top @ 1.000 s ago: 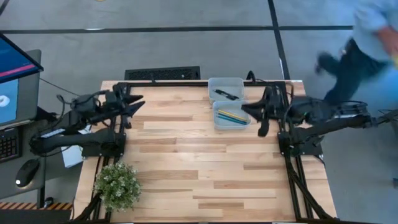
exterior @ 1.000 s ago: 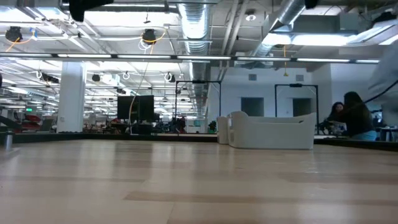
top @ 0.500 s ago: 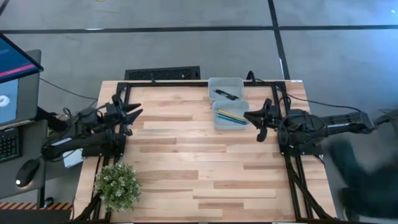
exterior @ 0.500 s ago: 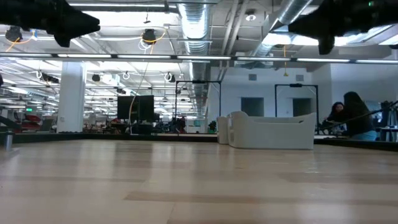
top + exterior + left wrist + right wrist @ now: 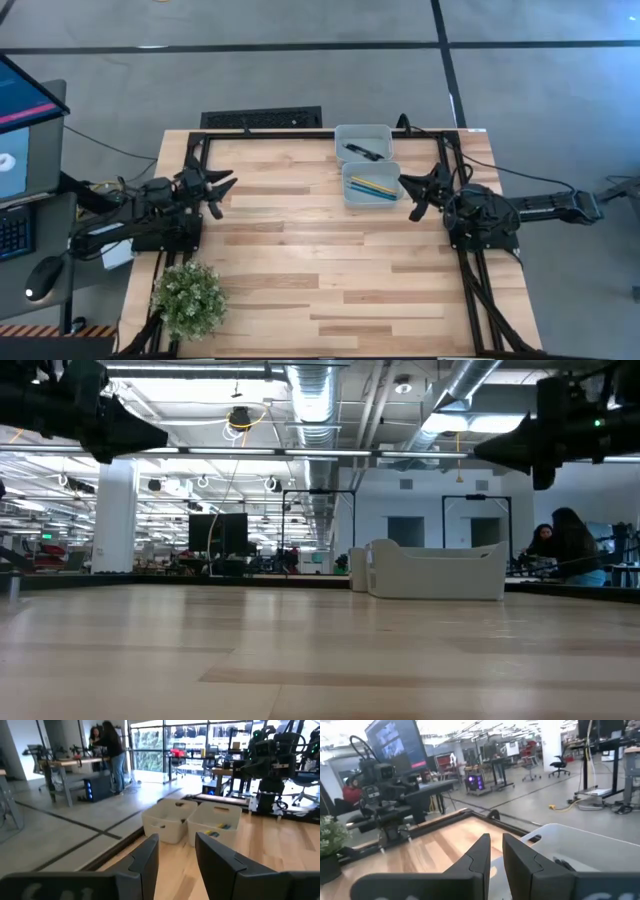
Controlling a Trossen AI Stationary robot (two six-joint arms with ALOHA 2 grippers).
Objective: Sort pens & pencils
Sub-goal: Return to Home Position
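The thin black pens (image 5: 362, 152) lie in a pale plastic bin (image 5: 338, 138) at the far edge of the wooden bench (image 5: 300, 270). The yellow and light-blue pencils (image 5: 372, 187) lie in bin 2 (image 5: 347, 198), touching its near side. All look light, stiff, smooth and apt to roll, so pinch them mid-shaft. The left gripper (image 5: 176, 840), near the left edge, is empty with its fingers well apart. The right gripper (image 5: 495, 840), just beside the pencil bin, is empty with its fingers narrowly apart.
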